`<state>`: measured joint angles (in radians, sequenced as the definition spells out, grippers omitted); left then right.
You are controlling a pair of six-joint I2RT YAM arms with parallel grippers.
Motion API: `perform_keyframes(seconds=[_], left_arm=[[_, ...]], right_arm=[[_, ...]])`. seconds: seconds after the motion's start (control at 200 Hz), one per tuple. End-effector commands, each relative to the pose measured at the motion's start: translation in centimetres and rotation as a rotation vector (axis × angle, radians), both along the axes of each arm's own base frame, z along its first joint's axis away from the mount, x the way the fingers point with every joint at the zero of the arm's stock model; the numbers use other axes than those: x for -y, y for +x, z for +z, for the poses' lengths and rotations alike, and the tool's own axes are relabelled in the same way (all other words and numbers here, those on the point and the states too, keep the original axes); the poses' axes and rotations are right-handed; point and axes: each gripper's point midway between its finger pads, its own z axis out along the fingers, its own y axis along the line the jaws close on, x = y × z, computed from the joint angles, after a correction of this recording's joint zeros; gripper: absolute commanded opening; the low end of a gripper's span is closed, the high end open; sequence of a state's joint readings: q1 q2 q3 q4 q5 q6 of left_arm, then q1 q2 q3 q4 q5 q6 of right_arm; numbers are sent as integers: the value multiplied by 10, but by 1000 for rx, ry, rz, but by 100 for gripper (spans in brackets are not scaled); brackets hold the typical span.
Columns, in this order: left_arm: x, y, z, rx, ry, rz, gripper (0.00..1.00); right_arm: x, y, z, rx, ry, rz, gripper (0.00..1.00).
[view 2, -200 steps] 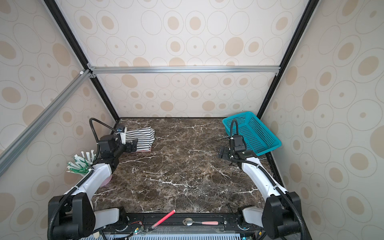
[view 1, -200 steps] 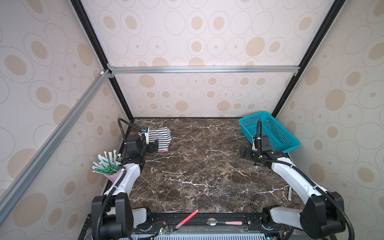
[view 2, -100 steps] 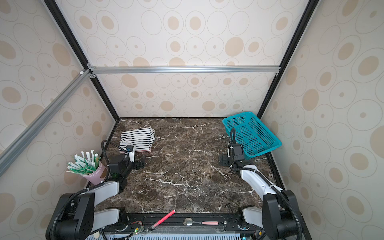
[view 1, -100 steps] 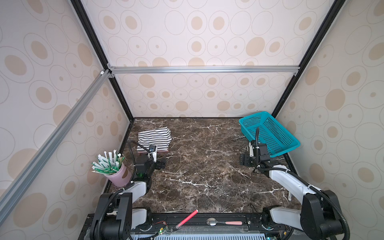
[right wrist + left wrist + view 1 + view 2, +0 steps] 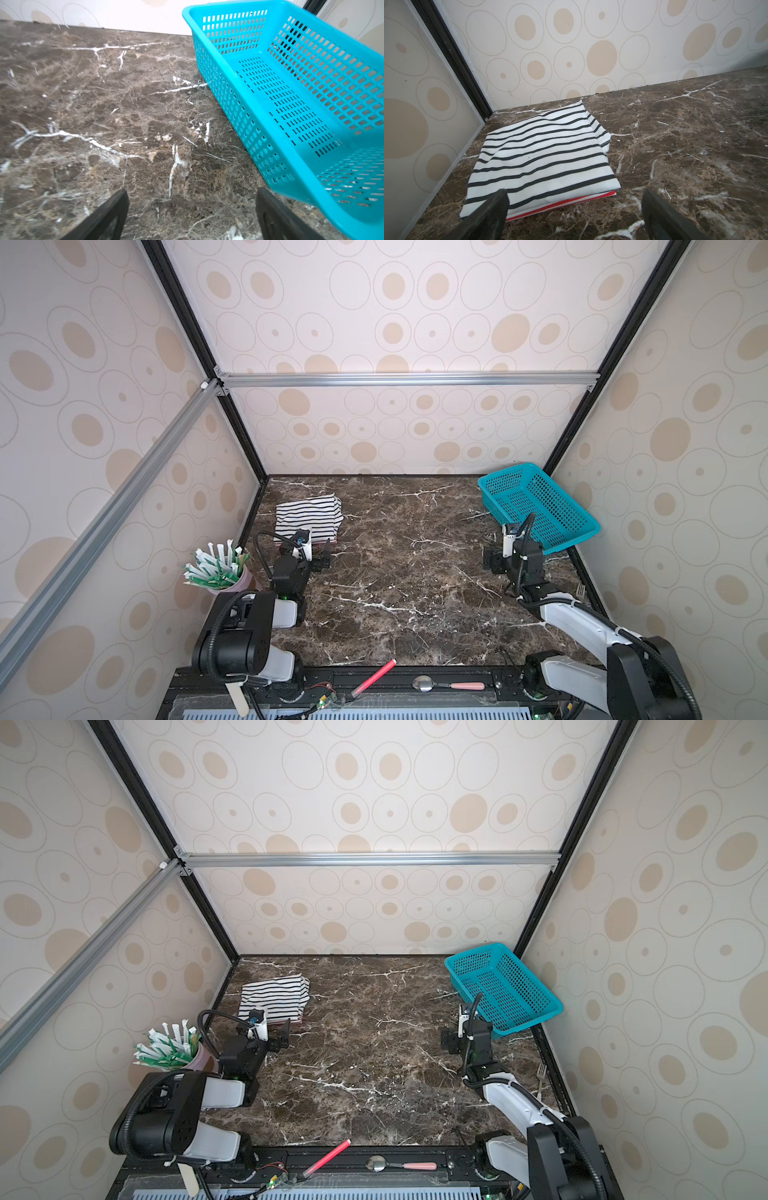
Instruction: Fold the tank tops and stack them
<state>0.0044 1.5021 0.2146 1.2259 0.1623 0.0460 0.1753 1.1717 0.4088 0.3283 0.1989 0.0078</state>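
Where the black front rail point(image 5: 457, 674) closes the near side, 1 red stick point(image 5: 374, 676) and 1 spoon point(image 5: 449, 685) w/ pink handle lie apart from each other. On the marble surface point(image 5: 415, 572), 1 fork point(image 5: 581, 591) lies along the R edge, in the nearer half. At the L edge stands 1 cup point(image 5: 245, 578), stuffed w/ white-and-green wrapped sticks.

L gripper point(image 5: 575, 193): jaws spread wide, nothing between them, low over the marble just on the near side of the stack. In the L wrist view one finger point(image 5: 492, 209) overlaps the cloth's near corner, and contact can't be told. R gripper point(image 5: 192, 192): jaws also wide, nothing held, over bare marble near the R edge, just beside the basket's wall. That makes 2 grippers.

2 tank tops point(image 5: 309, 514) sit stacked in the far-L corner of the surface, close to the L edge, a bit short of the far edge. B&w top point(image 5: 546, 153) is uppermost: white cloth, spaced black stripes, folded into a flat, approx square packet, so no clear long axis. Stripes run roughly L–R, about parallel to the far edge. Smooth fold faces the near side; loose layered ends poke out at the packet's far-R corner. Red-and-white top point(image 5: 564, 204) lies underneath, w/ only a thin red-striped edge showing along the near side.

1 basket point(image 5: 500, 487), teal mesh, sits tilted in the far-R corner, long axis running near-R to far-L.
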Motion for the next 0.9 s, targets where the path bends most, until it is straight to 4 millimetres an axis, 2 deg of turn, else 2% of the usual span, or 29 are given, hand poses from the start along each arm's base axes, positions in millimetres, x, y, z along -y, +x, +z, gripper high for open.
perform_keyframes(seconds=[0.0, 0.095, 0.17, 0.325, 0.515, 0.605, 0.705, 0.765, 0.815, 0.895], left_arm=[[-2, 6, 11, 71, -11, 20, 99], [-2, 4, 10, 76, -12, 22, 99], [-3, 3, 9, 74, -14, 24, 99], [-3, 3, 10, 76, -15, 23, 99], [-3, 4, 9, 74, -17, 20, 99], [-3, 4, 9, 74, -19, 21, 99], [-2, 4, 9, 72, -19, 18, 99], [-2, 4, 9, 71, -21, 16, 99], [-3, 5, 9, 71, -20, 18, 99], [-3, 4, 9, 72, -22, 18, 99]], right_arm=[[0, 11, 2, 66, -44, 23, 97], [-8, 19, -5, 54, -49, 67, 97], [-12, 25, -1, 83, -51, 94, 98], [-8, 32, 1, 112, -18, 95, 98], [7, 31, 7, 181, 29, 51, 98], [11, 34, -1, 197, 28, 35, 98], [9, 40, -20, 166, 23, 45, 97], [9, 50, -15, 192, 22, 42, 96], [10, 48, -26, 87, 27, 47, 96], [17, 52, -20, 152, 33, 0, 97]])
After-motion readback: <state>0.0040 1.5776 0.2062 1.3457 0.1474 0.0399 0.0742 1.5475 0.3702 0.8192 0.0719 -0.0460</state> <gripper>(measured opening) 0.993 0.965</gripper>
